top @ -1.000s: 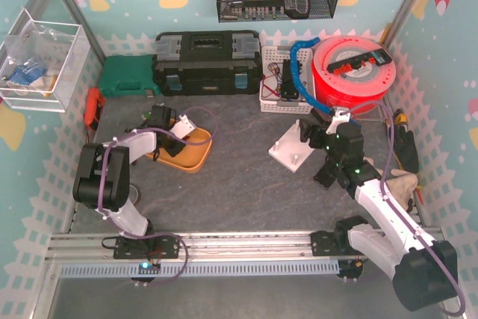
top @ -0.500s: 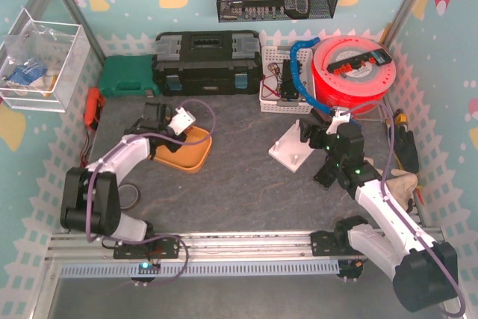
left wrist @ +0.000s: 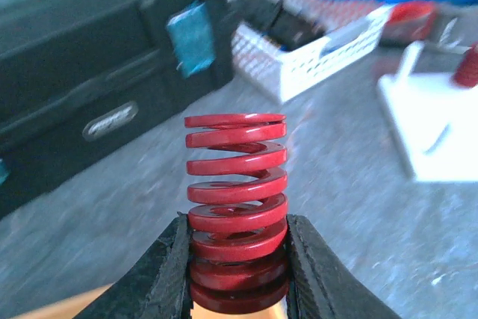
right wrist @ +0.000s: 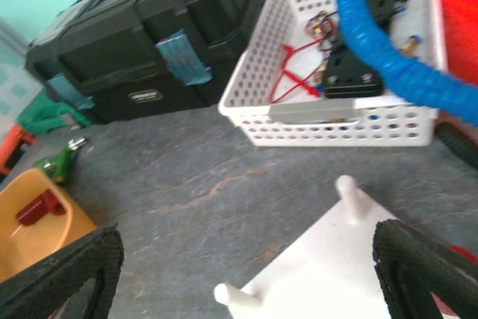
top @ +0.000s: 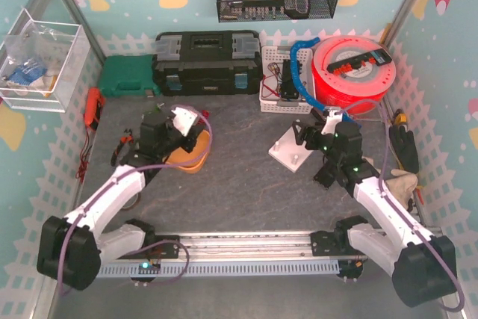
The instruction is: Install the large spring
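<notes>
A large red coil spring (left wrist: pixel 237 207) stands upright between the fingers of my left gripper (left wrist: pixel 237 267), which is shut on its lower coils. In the top view this gripper (top: pixel 187 138) hovers over the orange tray (top: pixel 196 160), and the spring shows as a bit of red just beyond it. The white base plate (top: pixel 293 149) with upright pegs (right wrist: pixel 347 192) lies to the right, apart from the spring. My right gripper (right wrist: pixel 246 274) is open and empty, its fingers (right wrist: pixel 67 274) wide apart over the plate's far corner. It also shows in the top view (top: pixel 305 136).
A black toolbox (top: pixel 207 61), a white basket (top: pixel 280 87) and a red spool (top: pixel 352 72) line the back. A green case (top: pixel 128 76) sits at back left. The orange tray (right wrist: pixel 30 237) holds a small red part (right wrist: pixel 33 211). A green-handled tool (right wrist: pixel 56 162) lies beside it.
My left arm has risen from the orange tray and swung right, with the large spring in its grip. The right arm has barely moved.
</notes>
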